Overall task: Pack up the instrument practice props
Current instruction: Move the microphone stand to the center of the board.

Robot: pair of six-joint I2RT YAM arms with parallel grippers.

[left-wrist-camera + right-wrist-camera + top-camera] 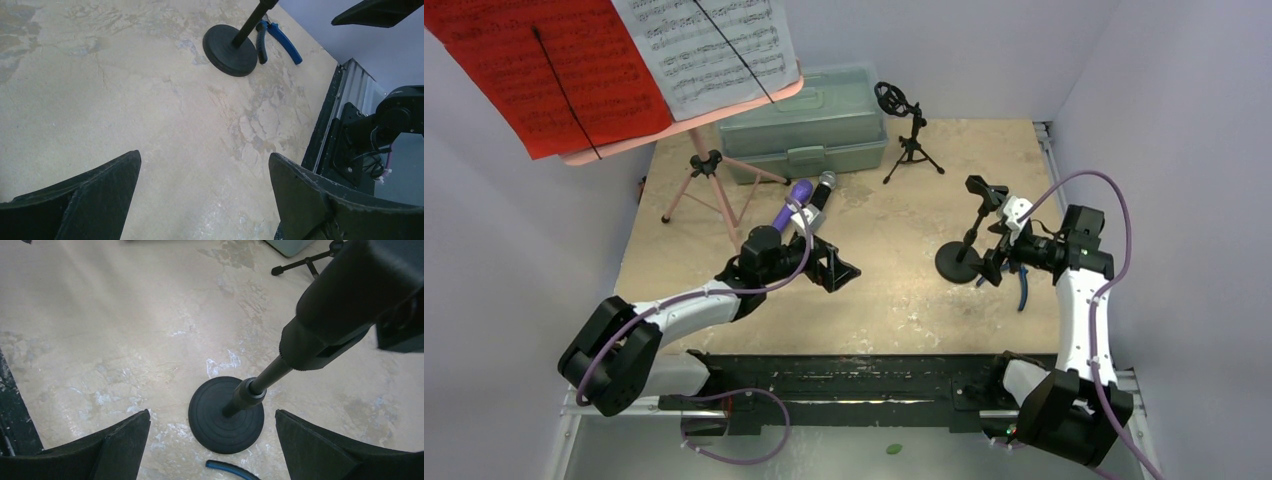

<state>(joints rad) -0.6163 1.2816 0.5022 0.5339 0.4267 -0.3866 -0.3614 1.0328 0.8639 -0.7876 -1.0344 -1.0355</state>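
My right gripper (211, 412) hangs spread over the round-base mic mount (226, 426), left gripper (839, 270) spread and empty well left of it. Closing off-centre could topple it onto the pliers (282, 42)

pale lilac walls (984, 50) enclose a worn, mottled beige tabletop (894, 300) under even light.

A: Is there any text, label or number you can read here?
B: No. You only get printed music staves on the red sheet-music page (544, 75) and the white sheet-music page (714, 45), too small to make out.
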